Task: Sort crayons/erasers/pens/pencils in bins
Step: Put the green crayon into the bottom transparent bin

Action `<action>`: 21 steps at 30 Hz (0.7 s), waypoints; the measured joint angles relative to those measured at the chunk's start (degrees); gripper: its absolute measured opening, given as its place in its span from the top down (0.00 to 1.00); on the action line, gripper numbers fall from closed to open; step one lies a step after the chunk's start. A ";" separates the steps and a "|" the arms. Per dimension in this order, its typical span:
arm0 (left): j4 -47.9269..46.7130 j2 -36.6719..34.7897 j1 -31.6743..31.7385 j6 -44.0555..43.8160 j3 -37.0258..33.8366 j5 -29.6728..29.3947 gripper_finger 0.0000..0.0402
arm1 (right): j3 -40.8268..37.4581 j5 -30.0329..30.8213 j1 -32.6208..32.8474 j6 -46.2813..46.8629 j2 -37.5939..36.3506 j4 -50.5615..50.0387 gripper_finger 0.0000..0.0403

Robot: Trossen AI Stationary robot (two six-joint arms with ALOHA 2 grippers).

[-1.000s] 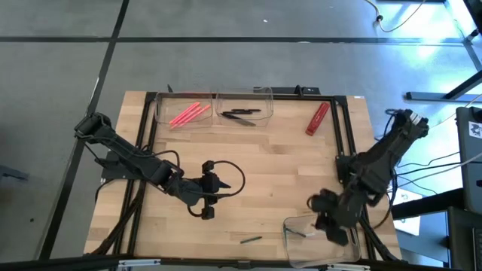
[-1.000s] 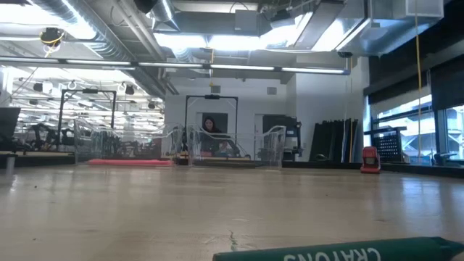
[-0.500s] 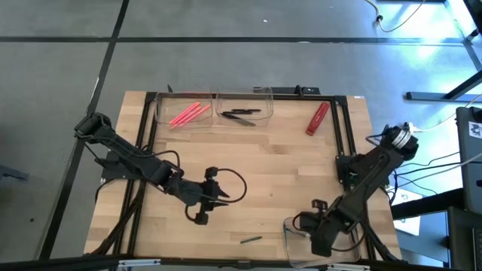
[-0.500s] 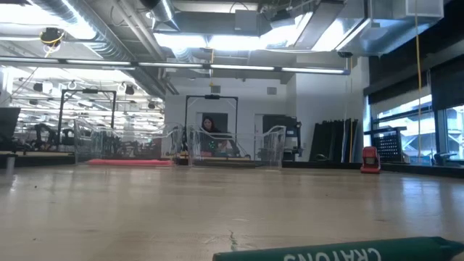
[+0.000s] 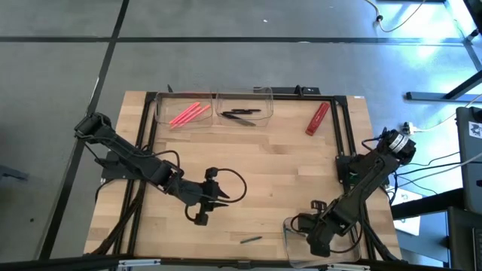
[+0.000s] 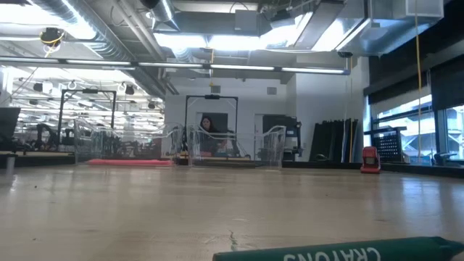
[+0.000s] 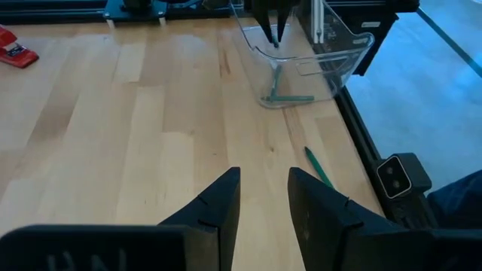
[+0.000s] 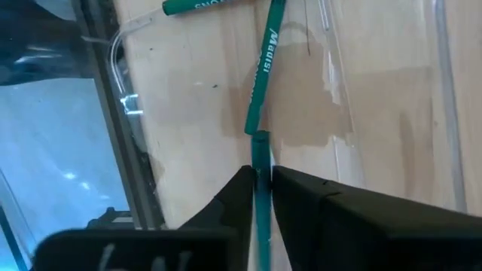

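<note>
Green crayon point(image 8: 260, 173), between right fingers point(image 8: 297, 192)

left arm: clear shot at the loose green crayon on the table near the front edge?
Probably yes. The left gripper hangs open over bare wood, and the green crayon lies loose just ahead, with nothing between them. The clear bin and the right gripper working in it sit farther off.

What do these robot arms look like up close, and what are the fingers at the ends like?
Both arms are dark, jointed and slender, with thin black cables looping beside them. The left gripper ends in two black, wedge-shaped fingers that taper to blunt tips. The right gripper has the same matte black pair.
</note>
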 joint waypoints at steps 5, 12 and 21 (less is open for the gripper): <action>0.00 0.00 0.00 -0.07 0.00 -0.01 0.74 | 0.00 0.00 -0.91 -0.11 0.00 -0.02 0.77; -0.01 0.00 0.00 -0.13 0.00 -0.03 0.74 | 0.04 -2.64 -2.20 0.06 -0.86 0.72 0.69; 0.15 0.67 -0.04 -1.56 0.00 -2.11 0.74 | 10.64 7.61 -2.18 -6.25 -3.34 -3.33 0.69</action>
